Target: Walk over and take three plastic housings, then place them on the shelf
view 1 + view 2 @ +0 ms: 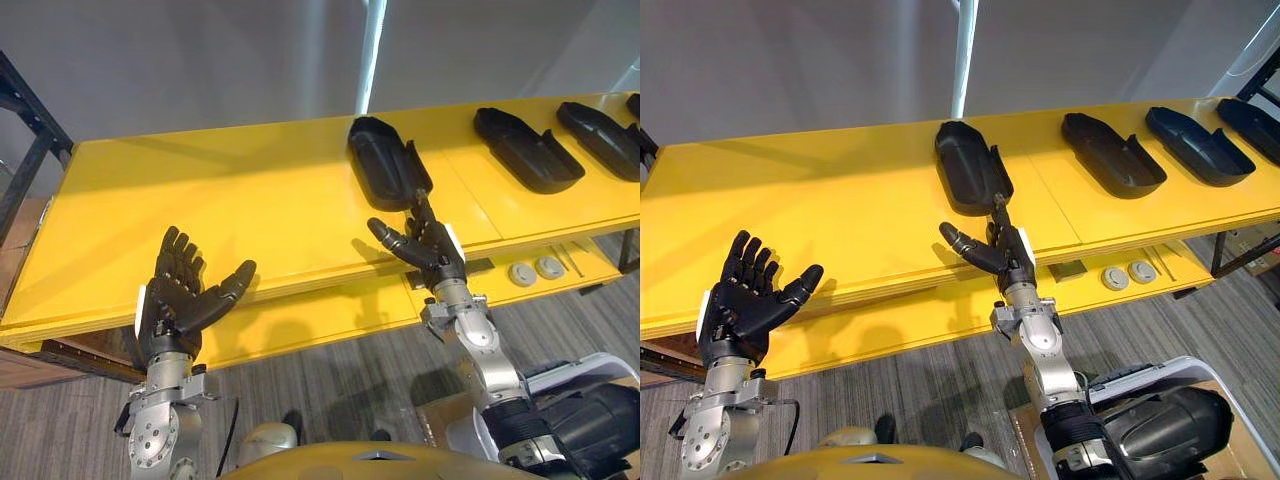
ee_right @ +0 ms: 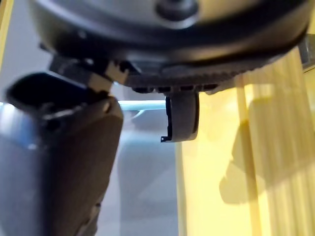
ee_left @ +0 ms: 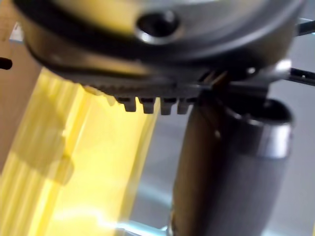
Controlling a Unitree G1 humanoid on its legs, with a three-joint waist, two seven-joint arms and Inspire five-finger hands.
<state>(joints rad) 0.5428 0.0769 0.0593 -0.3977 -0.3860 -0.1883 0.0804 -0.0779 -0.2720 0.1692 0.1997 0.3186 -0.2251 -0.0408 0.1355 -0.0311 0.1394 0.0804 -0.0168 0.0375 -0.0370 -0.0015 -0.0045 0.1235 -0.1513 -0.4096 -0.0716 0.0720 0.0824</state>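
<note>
right hand (image 1: 1010, 262) at surface (image 1: 840, 190) near edge, fingers (image 1: 998, 228) straight, just beside leftmost housing (image 1: 968, 165) | left hand (image 1: 738, 305) splayed, before near-left corner

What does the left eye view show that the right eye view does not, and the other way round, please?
Left eye view: much of the black metal frame at the yellow table's left end. Right eye view: most of a fourth housing at the far right. Both: the nearest housing just beyond the open right hand, a second housing and a third housing further right, and the open left hand at the table's front edge.
</note>
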